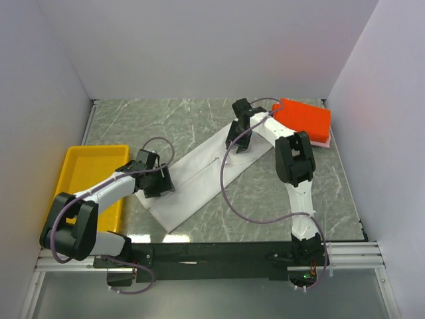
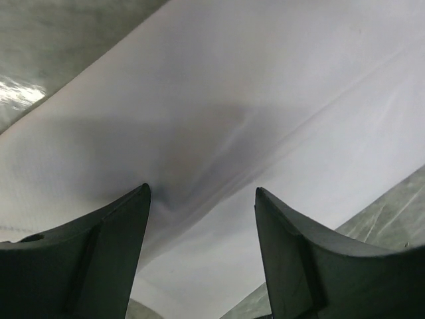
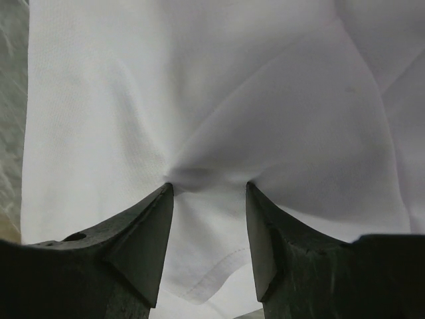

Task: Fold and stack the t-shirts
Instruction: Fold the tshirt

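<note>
Could not see the very tips of the left gripper [image 2: 202,193], sunk in the white t-shirt [image 1: 199,178]. Saw its two fingers spread wide, cloth puckered between them but not pinched. Found the right gripper [image 3: 207,186] the same: fingers apart, tips pushed into the white cloth. Could not tell neck from hem.

Saw the shirt lying as a long strip across the table [image 1: 166,119], from 7 o'clock up to 1 o'clock. Spotted a folded orange-red t-shirt [image 1: 304,118] at 2 o'clock, on a pink one [image 1: 323,141] mostly hidden below. Noticed a yellow tray [image 1: 80,151] at 9 o'clock and a purple cable [image 1: 229,196] looping over the cloth. Saw grey-green marble underneath, plain white walls around.
</note>
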